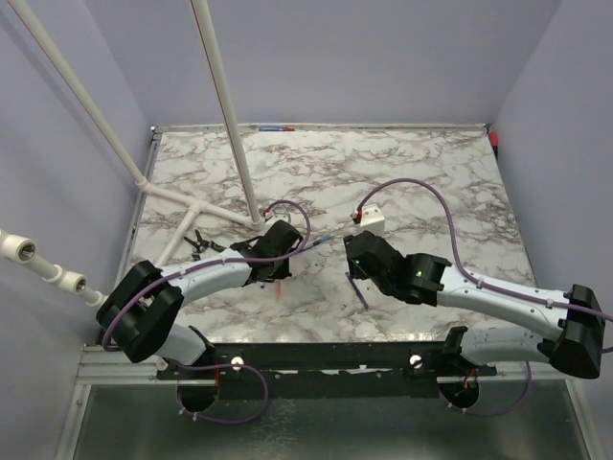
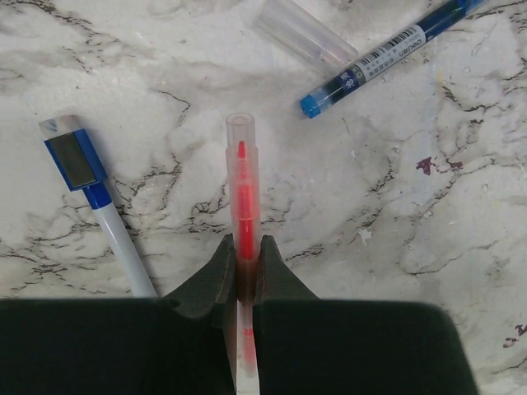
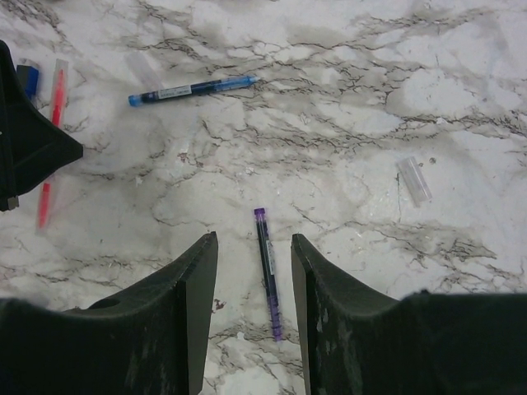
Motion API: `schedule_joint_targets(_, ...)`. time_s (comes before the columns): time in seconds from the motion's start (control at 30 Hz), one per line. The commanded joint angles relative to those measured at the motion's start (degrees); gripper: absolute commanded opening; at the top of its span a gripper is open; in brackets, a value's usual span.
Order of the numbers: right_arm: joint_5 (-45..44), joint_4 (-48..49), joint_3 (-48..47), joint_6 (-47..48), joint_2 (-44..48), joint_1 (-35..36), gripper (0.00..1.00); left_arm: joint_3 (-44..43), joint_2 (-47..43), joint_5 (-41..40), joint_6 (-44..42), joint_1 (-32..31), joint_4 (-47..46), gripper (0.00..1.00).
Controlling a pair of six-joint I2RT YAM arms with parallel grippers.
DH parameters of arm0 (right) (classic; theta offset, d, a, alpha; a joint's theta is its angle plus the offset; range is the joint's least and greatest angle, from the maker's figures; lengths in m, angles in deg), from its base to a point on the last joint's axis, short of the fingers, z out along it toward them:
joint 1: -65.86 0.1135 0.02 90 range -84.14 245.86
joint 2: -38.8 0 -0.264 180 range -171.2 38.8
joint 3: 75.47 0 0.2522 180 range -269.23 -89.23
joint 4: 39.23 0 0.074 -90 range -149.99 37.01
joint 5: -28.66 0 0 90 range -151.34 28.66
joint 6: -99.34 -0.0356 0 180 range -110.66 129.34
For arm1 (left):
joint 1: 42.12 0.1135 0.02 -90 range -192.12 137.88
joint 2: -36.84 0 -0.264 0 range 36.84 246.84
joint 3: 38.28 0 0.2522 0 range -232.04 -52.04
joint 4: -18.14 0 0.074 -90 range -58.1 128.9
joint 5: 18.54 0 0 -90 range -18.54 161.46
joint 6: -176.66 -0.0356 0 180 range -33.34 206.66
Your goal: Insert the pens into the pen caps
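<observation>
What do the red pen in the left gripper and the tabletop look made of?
Red pen: translucent glossy plastic; its red core shows through the barrel. Tabletop: smooth white surface with grey veining, marble or a marble-print laminate; the look leaves that open.

The red pen (image 2: 242,197) runs between the pinched fingers of the left gripper (image 2: 244,247), its tail cut off at 6 o'clock. The blue pen (image 2: 387,58) leaves frame at 1 o'clock; the clear cap (image 2: 305,33) at 12 o'clock is blurred and clipped.
</observation>
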State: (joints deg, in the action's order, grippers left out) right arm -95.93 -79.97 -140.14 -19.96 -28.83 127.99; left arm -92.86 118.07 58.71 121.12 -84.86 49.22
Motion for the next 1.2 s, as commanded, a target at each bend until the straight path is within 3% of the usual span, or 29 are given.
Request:
schedule_joint_targets(0.0,1.2,-0.7,1.7,-1.3,2.2,-0.4,0.45,-0.9,2.2,-6.6,1.1,0.4,2.4,0.06)
schedule_joint_targets(0.57,1.4,-0.5,4.3,-1.5,4.9,-0.6,0.46,-1.5,5.3,-12.5,2.8,0.7,4.6,0.33)
schedule_joint_targets(1.17,1.7,-3.2,5.5,-3.1,8.3,-0.7,0.5,-9.7,-4.3,-7.1,-1.3,0.7,8.5,0.42)
